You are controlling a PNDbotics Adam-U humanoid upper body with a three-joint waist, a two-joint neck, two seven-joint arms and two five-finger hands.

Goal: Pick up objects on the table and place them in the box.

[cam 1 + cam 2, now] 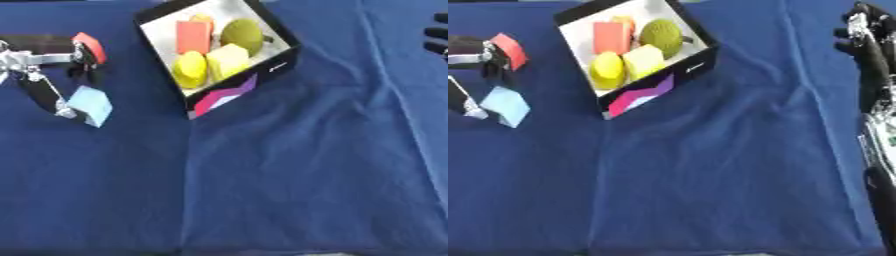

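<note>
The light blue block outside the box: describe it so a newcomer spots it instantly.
Start at the black-walled box on the blue cloth, then look to its left. There the left robot hand touches a light blue block, paler than the red piece above it.

The left hand (48,75) shows silver metal links and black fingers, beside a red block. The right hand (866,35) is black, above a black-and-silver forearm.

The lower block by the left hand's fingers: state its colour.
Light blue block, clearest in the left eye view.
</note>
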